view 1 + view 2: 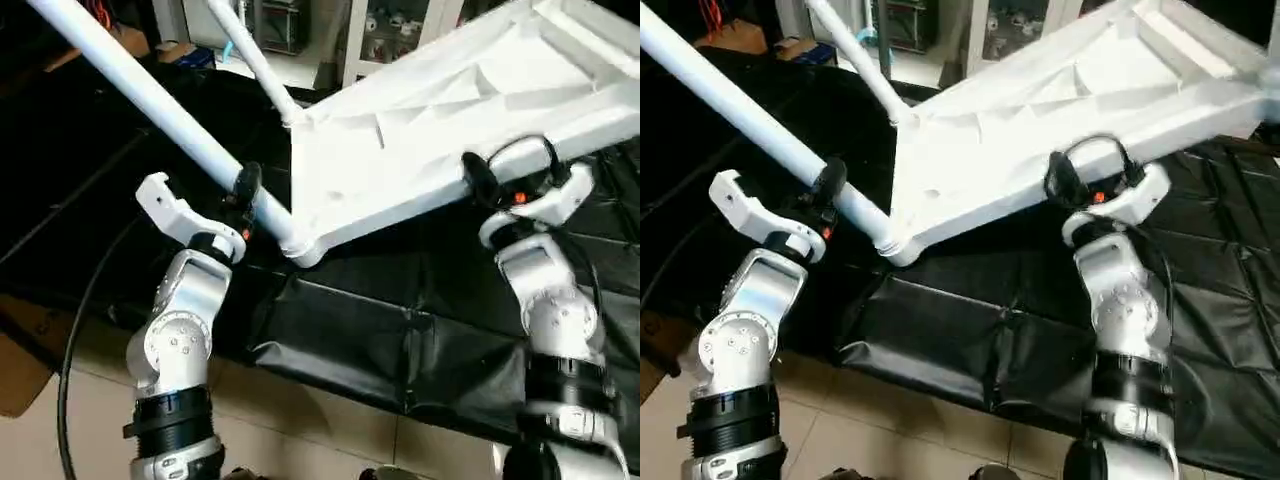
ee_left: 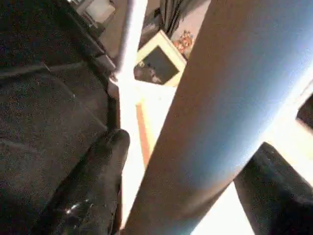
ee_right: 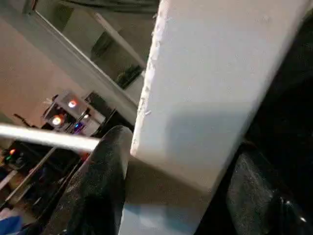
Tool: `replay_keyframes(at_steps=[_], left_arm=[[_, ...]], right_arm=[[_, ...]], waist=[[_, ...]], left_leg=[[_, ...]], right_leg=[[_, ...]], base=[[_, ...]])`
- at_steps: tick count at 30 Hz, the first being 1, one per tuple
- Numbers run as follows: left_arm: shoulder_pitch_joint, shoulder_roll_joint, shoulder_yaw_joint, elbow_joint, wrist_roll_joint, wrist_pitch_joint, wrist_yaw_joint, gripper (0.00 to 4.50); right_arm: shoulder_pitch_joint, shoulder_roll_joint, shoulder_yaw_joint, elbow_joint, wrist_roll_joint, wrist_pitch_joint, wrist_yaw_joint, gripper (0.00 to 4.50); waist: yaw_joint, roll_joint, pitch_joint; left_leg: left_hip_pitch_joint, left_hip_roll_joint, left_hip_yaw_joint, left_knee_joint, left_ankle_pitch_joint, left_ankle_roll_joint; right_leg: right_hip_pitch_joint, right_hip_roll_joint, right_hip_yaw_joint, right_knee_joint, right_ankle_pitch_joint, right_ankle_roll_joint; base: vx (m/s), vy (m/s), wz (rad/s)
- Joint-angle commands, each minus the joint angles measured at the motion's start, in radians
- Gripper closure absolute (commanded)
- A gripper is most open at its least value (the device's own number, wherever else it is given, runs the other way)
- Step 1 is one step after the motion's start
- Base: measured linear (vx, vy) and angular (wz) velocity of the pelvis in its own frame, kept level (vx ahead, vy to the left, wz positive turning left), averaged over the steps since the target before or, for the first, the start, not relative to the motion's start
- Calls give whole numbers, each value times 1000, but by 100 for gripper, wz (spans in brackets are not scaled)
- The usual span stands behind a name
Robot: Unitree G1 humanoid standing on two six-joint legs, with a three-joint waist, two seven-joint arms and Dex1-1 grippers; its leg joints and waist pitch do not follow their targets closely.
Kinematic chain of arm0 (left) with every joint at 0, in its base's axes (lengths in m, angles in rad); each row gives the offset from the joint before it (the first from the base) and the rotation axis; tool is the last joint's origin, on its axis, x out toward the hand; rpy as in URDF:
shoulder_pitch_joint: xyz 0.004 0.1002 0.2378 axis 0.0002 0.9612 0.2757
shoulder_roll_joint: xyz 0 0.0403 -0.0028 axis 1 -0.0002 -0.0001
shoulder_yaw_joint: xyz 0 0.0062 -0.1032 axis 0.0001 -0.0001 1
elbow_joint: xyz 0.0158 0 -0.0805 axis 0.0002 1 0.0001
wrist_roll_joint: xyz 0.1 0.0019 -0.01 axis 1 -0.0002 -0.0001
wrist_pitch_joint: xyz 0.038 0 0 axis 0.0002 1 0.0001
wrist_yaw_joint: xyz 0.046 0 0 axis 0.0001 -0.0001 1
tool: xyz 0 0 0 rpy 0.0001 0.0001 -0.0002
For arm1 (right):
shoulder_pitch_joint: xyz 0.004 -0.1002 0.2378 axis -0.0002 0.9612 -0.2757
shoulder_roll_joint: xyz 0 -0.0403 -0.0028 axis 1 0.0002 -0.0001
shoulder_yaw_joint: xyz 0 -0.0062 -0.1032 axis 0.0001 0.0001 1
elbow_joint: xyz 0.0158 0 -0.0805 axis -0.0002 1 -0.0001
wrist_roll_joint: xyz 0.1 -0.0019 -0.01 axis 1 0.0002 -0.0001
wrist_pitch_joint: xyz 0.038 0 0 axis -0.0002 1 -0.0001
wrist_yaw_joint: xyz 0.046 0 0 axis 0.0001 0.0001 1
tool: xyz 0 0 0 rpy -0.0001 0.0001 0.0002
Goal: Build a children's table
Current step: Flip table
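Left wrist view: leg between left gripper, contact unclear.

A crinkled black sheet covers the tabletop. Beige floor tiles lie below. White shelving stands behind.

White: table top, ribbed underside; both legs. Black: my fingers, crinkled sheet over the surface. Silver: my forearms.
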Motion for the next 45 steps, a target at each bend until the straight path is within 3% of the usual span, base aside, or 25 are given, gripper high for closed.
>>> replay_keyframes(at_steps=[1,6,9,11,19,22,24,27,31,37,39,41,45], left_arm=[[39,22,27,16,27,13,31,99],[71,52,8,-13,30,29,7,99],[90,66,-3,-31,22,39,-6,99],[95,67,-4,-36,18,40,-9,99],[158,105,-50,-64,-17,162,-36,99],[200,130,-98,-85,-34,239,-58,99],[208,138,-110,-85,-31,264,-56,99],[211,143,-117,-79,-29,301,-36,99],[213,149,-121,-80,-40,333,-35,99],[211,170,-144,-87,-20,304,-57,99],[194,187,-158,-93,22,260,-71,99],[187,199,-169,-96,47,237,-82,99],[164,221,-198,-109,102,162,-110,99]], right_arm=[[-82,-66,-48,-78,-41,-136,2,223],[-132,-92,-61,-50,-92,-200,-22,237],[-151,-100,-72,-39,-106,-224,-32,243],[-154,-102,-72,-39,-108,-226,-30,243],[-181,-123,-61,-20,-172,-285,-42,252],[-198,-141,-71,-2,-212,-335,-64,254],[-200,-151,-72,2,-229,-351,-73,256],[-201,-161,-79,2,-253,-379,-91,257],[-198,-166,-76,-8,-277,-402,-99,259],[-188,-172,-42,-6,-309,-420,-83,259],[-177,-188,4,-18,-381,-448,-79,259],[-175,-192,18,-22,-408,-457,-77,259],[-157,-219,75,-24,-493,-404,-98,259]], waist=[[1,-29,-90],[5,-32,-91],[8,-28,-94],[8,-32,-92],[18,-39,-87],[19,-38,-87],[21,-36,-86],[26,-33,-88],[19,-37,-85],[5,-42,-86],[-4,-43,-85],[-7,-42,-86],[-12,-42,-84]], left_leg=[[23,79,-23,-70,176,204],[26,80,-24,-68,212,219],[31,80,-23,-65,239,221],[27,80,-23,-65,241,228],[29,81,-17,-70,173,180],[29,81,-16,-73,157,164],[39,79,-8,-71,138,153],[43,82,0,-74,145,140],[30,82,-2,-81,103,112],[19,81,-2,-83,31,97],[16,82,-3,-83,21,94],[17,83,-3,-83,13,92],[15,85,-1,-85,-10,75]], right_leg=[[56,-35,12,-40,-56,-228],[52,-32,10,-35,-34,-230],[48,-30,8,-30,-4,-234],[51,-31,8,-29,1,-234],[48,-29,10,-34,-51,-210],[47,-28,8,-34,-66,-202],[39,-22,8,-37,-66,-194],[37,-18,9,-35,-36,-177],[46,-22,10,-38,-61,-155],[50,-29,13,-50,-124,-129],[49,-28,12,-52,-137,-125],[49,-27,12,-54,-147,-124],[49,-27,13,-57,-169,-120]], base=[[0,0,0],[0,0,0],[0,0,0],[0,0,0],[0,0,0],[0,0,0],[0,0,0],[0,0,0],[0,0,0],[0,0,0],[0,0,0],[0,0,0],[0,0,0]])
